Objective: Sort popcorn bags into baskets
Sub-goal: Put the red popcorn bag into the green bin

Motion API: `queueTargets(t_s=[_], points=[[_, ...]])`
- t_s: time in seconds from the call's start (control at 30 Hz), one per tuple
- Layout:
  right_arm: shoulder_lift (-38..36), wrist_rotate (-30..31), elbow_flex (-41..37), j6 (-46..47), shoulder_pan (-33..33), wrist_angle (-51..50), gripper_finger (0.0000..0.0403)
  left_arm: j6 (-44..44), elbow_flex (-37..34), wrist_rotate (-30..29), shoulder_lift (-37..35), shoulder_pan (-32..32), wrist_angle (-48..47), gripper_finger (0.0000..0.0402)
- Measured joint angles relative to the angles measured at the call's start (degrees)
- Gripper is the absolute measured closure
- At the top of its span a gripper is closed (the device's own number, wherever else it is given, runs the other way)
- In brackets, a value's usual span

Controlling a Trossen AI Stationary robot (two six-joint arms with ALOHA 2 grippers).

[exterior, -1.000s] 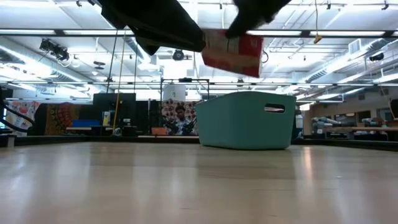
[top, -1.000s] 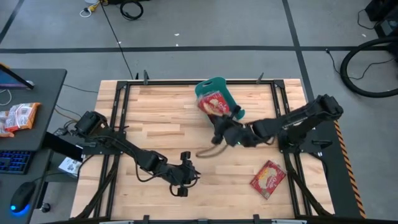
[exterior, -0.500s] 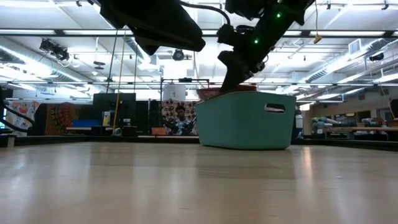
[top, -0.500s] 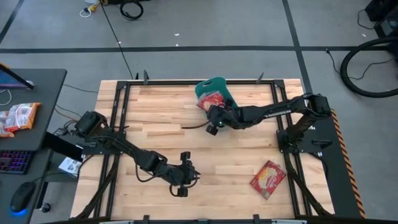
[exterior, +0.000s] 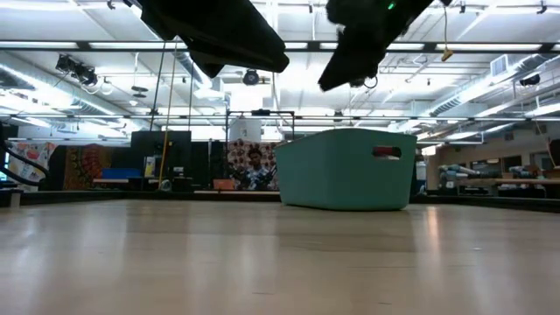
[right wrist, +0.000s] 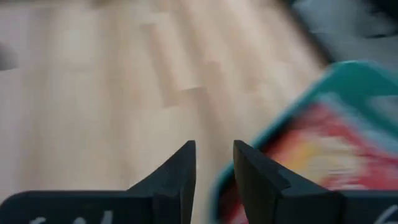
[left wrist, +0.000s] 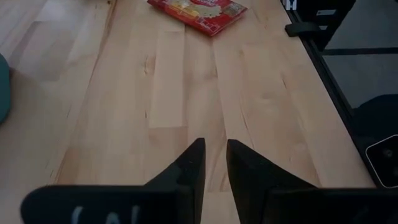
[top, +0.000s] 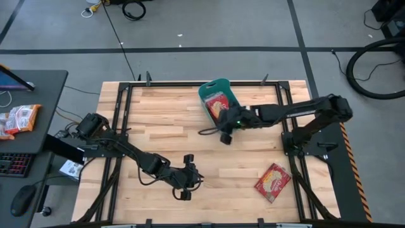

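The teal basket (top: pixel 204 92) stands at the table's far edge, right of the middle, and shows in the low view (exterior: pixel 346 171) too. A red popcorn bag (top: pixel 218 104) lies flat inside it, also seen in the right wrist view (right wrist: pixel 314 149). My right gripper (right wrist: pixel 211 162) hangs open above the table just near of the basket (top: pixel 224 135), with nothing between its fingers. Another popcorn bag (top: pixel 273 182) lies flat on the wood at the near right (left wrist: pixel 199 11). My left gripper (left wrist: pixel 214 158) hovers near the table's front middle (top: pixel 185 190), its fingers a narrow gap apart and empty.
Bare wood spans the table's middle and left (top: pixel 158 126). The black table frame (top: pixel 297 158) runs along the edges. On a dark desk (top: pixel 44 82) beyond the left edge lies an orange-and-white snack packet (top: pixel 19 119).
My right gripper held a popcorn bag above the basket, let it go, and the bag dropped flat into the basket. The gripper then turned and stayed at the basket's near edge.
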Motion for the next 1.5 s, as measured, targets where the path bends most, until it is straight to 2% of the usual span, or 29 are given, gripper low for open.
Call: queueTargets(t_s=[0.2,0.3,0.43,0.57,0.73,0.9,1.07,1.27,1.37,1.5], points=[[-3.21,-22.97,0.0,8.01,3.5,-6.15,0.0293,0.3,0.04,0.0,0.0,0.0,-0.07,0.0331],[-2.6,-28.03,-1.25,11.89,8.71,-7.27,0.0294,0.44,0.07,0.0,0.0,0.07,-0.06,0.0331],[-0.03,-28.11,-2.49,14.72,18.06,-12.8,0.0294,0.48,0.07,0.0,0.0,0.07,-0.09,0.0331],[2.51,-29.2,-2.49,21.57,26.34,-21.18,0.0294,1.83,0.07,-0.02,0.0,0.07,-0.28,0.0331],[7.0,-29.29,-2.49,31.55,35.2,-29.95,0.0294,3.03,0.07,-0.02,0.0,0.13,-0.36,0.0331],[12.94,-30.54,-2.49,35.67,41.61,-34.46,0.0294,4.06,0.07,-0.02,0.0,0.2,-0.55,0.0331],[18.57,-35.63,-2.49,38.43,44.44,-39.54,0.0294,4.15,0.07,-0.02,0.0,0.8,-0.55,0.0331],[23.87,-34.45,-2.45,34.85,44.96,-38.93,0.0294,4.4,0.07,-0.01,0.0,1.36,-0.61,0.0331],[24.2,-30.96,-1.81,32.35,43.86,-37.11,0.0295,5.05,0.07,-0.02,0.0,1.36,-0.62,0.0331],[24.15,-20.12,0.98,27.13,41.86,-33.22,0.0301,5.03,0.07,0.0,0.0,1.4,-0.74,0.0331]])
